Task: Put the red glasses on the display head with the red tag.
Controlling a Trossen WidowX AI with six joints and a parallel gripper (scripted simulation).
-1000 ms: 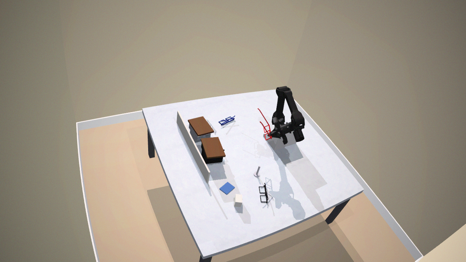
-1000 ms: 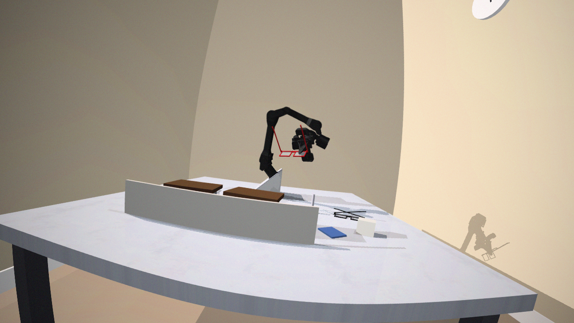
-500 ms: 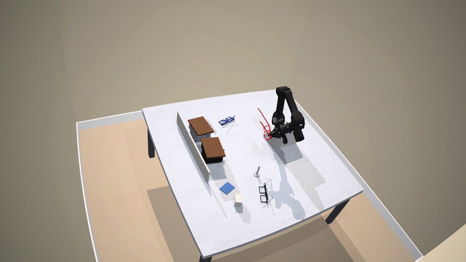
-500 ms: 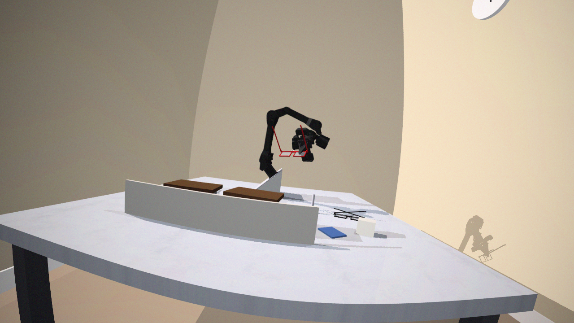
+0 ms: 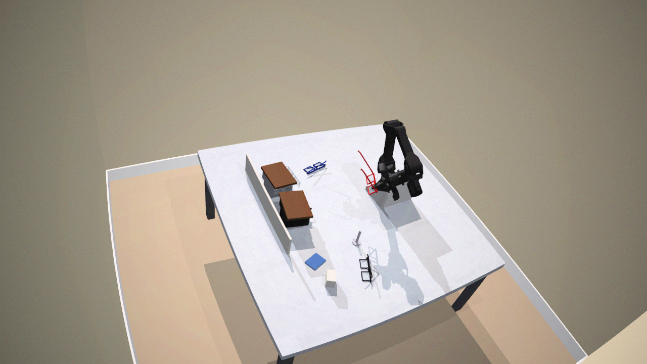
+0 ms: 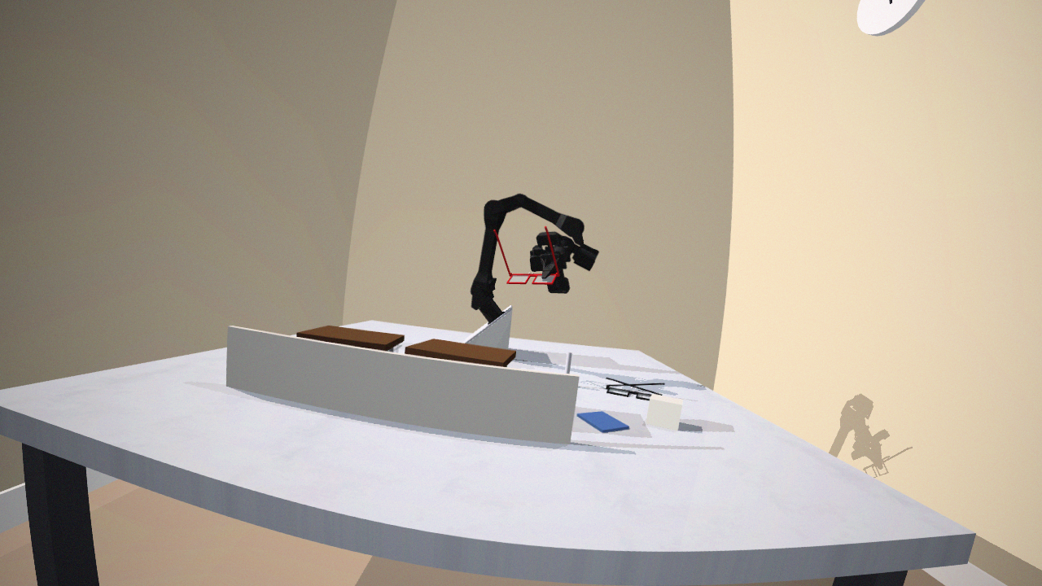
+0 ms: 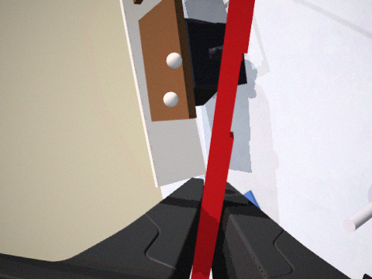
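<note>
My gripper (image 5: 375,188) (image 6: 545,275) (image 7: 207,192) is shut on the red glasses (image 6: 502,252) (image 7: 222,116), at one end of their front. It holds them high above the table, with both temples open and pointing up and away from the lenses. A black display head (image 5: 296,223) (image 7: 207,70) (image 6: 460,351) stands under a brown board (image 5: 295,204) (image 7: 164,77). A paler head is mostly hidden under a second brown board (image 5: 278,174) (image 6: 349,336). No red tag is readable, and the faces are not clear. The glasses are well away from both heads.
A grey panel (image 5: 269,203) (image 6: 400,397) (image 7: 174,155) stands behind the heads. Blue glasses (image 5: 315,168) lie near the paler head. Black glasses, a thin upright post (image 5: 358,237) (image 6: 569,362) (image 7: 358,218), a blue pad (image 5: 315,261) (image 6: 603,421) and a cream block (image 5: 330,277) (image 6: 663,413) are also on the table.
</note>
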